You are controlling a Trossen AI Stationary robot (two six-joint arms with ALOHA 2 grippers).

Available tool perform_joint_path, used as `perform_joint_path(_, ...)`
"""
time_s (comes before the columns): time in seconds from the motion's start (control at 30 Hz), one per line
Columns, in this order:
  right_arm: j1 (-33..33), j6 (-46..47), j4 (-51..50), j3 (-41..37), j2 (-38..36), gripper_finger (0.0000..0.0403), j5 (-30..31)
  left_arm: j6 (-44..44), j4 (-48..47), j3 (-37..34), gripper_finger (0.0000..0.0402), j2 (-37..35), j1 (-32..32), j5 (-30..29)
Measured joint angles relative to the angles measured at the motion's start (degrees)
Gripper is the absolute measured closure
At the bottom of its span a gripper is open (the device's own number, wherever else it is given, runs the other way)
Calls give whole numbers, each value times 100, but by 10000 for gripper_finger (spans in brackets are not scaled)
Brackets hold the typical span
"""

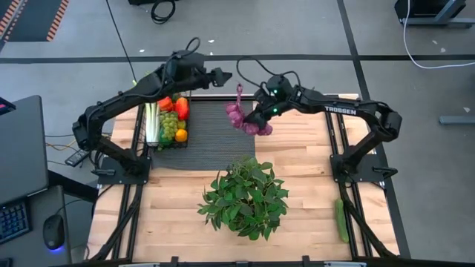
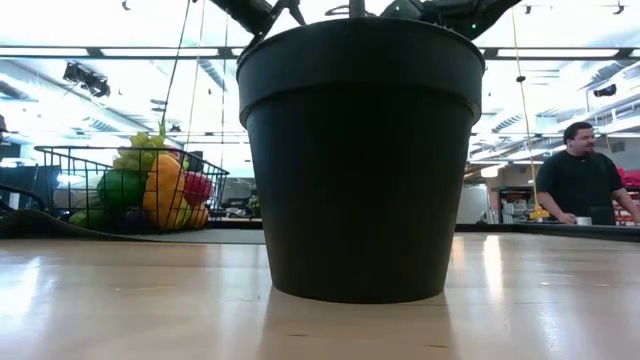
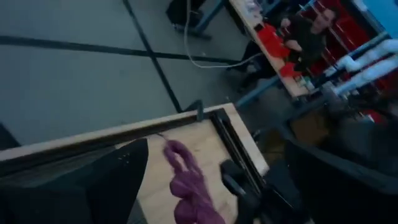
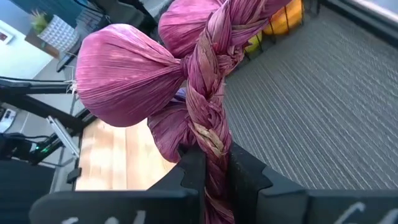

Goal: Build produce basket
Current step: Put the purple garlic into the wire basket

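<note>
Right gripper (image 4: 210,168) clamps the purple bulb string (image 4: 186,81) — left gripper (image 1: 221,76) spread wide (right of the basket (image 1: 157,144))

Basket (image 1: 168,119) on mat (image 1: 219,133), behind plant (image 1: 245,196).

place: lab/workshop | signs: grey floor with cables (image 1: 434,55), desk keyboard (image 1: 13,220), red shelving (image 3: 348,25)

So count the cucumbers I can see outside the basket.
1. The cucumber lies on the table near its right edge, in front of the right arm's base, well apart from the basket. Others may be hidden inside the basket.
</note>
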Motion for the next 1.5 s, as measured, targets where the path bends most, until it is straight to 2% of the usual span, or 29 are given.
perform_joint_path(0.13, 157, 156, 222, 0, 0, 352, 217, -387, -337, -2, 21, 18, 48, 152)
perform_joint_path(0.23, 242, 172, 262, 0, 0, 352, 391, -396, -392, -2, 21, 65, 25, 817)
perform_joint_path(0.3, 276, 173, 316, 0, 0, 352, 408, -408, -383, -2, 21, 114, -76, 974)
perform_joint_path(0.83, 525, 282, 647, 2, 4, 351, 406, -391, -640, -2, 21, 687, -562, 649)
perform_joint_path(0.97, 581, 306, 677, 1, 4, 351, 408, -318, -704, -2, 34, 709, -559, 616)
perform_joint_path(1.03, 586, 334, 653, 2, 4, 350, 458, -320, -703, -2, 57, 704, -557, 616)
perform_joint_path(1.13, 585, 337, 631, 2, 4, 344, 546, -349, -709, -2, 113, 695, -557, 618)
perform_joint_path(1.43, 584, 312, 557, 2, 7, 331, 602, -89, -686, -2, 360, 689, -559, 745)
perform_joint_path(1.5, 584, 247, 556, 2, 7, 331, 665, -62, -667, -2, 366, 687, -557, 793)
